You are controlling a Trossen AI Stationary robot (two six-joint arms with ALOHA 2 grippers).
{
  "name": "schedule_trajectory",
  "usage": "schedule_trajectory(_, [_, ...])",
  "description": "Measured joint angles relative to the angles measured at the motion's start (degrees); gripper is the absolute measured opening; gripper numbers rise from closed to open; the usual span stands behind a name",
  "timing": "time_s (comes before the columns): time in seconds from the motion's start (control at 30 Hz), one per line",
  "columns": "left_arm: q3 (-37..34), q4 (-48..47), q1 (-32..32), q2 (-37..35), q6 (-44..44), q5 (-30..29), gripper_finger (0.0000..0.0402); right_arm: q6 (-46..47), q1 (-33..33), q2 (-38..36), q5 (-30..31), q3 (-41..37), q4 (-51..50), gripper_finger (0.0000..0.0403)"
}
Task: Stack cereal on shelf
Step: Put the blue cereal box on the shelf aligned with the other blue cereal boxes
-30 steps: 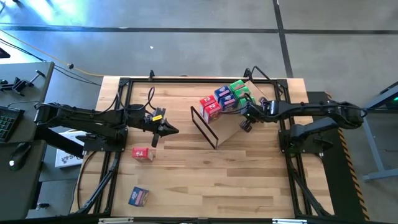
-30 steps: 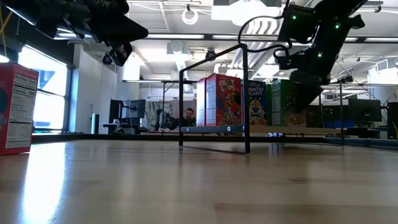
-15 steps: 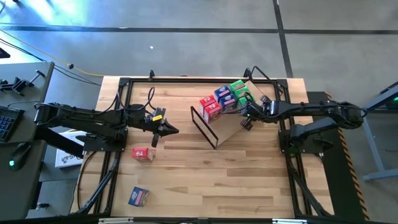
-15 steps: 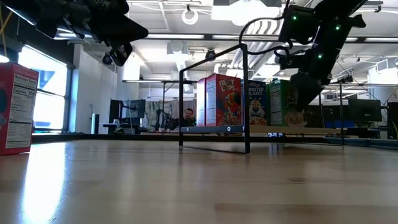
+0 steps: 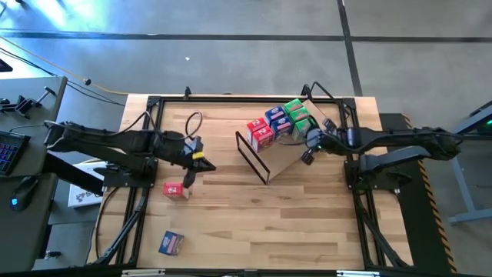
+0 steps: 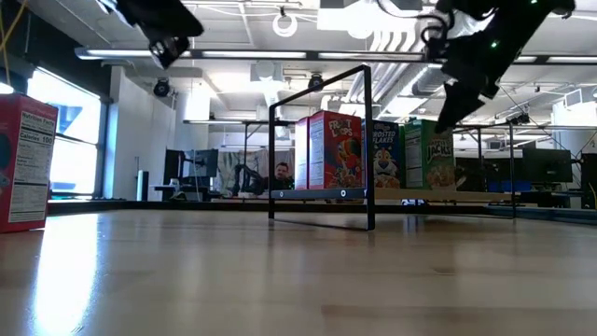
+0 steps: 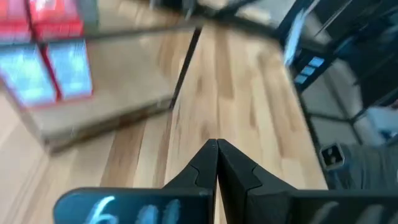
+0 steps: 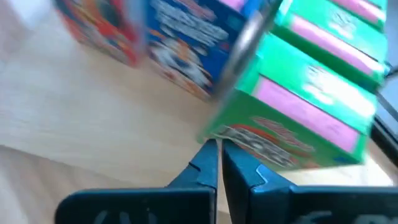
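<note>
1. Cereal boxes in the high view: a cluster of red, blue and green ones [image 5: 278,121] stands on the slanted shelf [image 5: 286,159] at the table's right. Two are loose on the tabletop [image 5: 254,215]: a red box [image 5: 174,189] on the left and a blue box [image 5: 171,243] near the front-left corner. The left gripper [image 5: 197,160] has drawn back toward the red box since a second ago, and the right gripper [image 5: 309,143] has pulled slightly away from the shelved boxes.

2. Low view: the row on the shelf [image 6: 373,154] stands upright behind the black wire frame [image 6: 322,149], with the green box now uncovered. The right gripper [image 6: 446,110] has lifted clear of it, which suggests that placement is done. The red box [image 6: 26,161] stands at the left edge.

3. Left wrist view: the left gripper [image 7: 217,146] has its fingers pressed together, empty, with the shelf and boxes [image 7: 50,56] ahead.

4. Right wrist view: the right gripper [image 8: 215,149] is likewise closed on nothing, just in front of the green box [image 8: 298,112]. Two boxes remain to fetch.
</note>
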Motion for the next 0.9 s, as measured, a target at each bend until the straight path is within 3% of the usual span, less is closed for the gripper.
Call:
schedule_trajectory(0.17, [9.6,-20.6,-8.0,3.0,-13.0,-6.5,0.0000,1.2,6.2,-5.0,1.1,-5.9,12.7,0.0000])
schedule_trajectory(0.3, [16.8,-34.2,-13.8,7.7,-26.2,-7.9,0.0000,-0.4,9.8,-6.5,3.4,-9.2,20.6,0.0000])
schedule_trajectory(0.5, [27.1,-49.6,-22.6,15.4,-48.9,-7.5,0.0000,-3.2,13.2,-6.7,7.4,-9.9,22.3,0.0000])
schedule_trajectory(0.7, [30.6,-52.2,-31.5,21.3,-73.1,-1.5,0.0008,-8.3,14.9,-6.7,9.4,-9.9,22.7,0.0000])
schedule_trajectory(0.9, [32.3,-47.0,-36.5,28.1,-83.1,5.7,0.0066,-12.3,14.9,-6.7,9.4,-9.9,22.8,0.0000])
